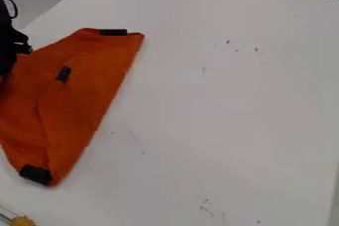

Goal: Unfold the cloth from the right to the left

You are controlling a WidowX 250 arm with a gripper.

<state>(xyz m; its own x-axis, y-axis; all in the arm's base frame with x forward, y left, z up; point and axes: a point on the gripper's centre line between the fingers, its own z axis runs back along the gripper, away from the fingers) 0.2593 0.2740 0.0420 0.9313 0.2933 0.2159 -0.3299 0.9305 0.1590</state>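
Orange cloth (86, 101): lying on the white table (225, 111), partly folded, a flap resting over its middle.
Pincer (9, 49): at the cloth's upper left edge; I cannot tell whether I am spread, pressed together or pinching fabric.
Middle black strip (63, 74): on the cloth, seemingly at the flap's corner. I should pinch the upper layer only, lift it low, and lay it leftward slowly; a deep bite would drag both layers.
Bottom black patch (35, 174): at the cloth's lower tip, probably stiffer, liable to snag.
Yellow knob (22, 221): just below the cloth's lower tip, best kept clear of my sweep.
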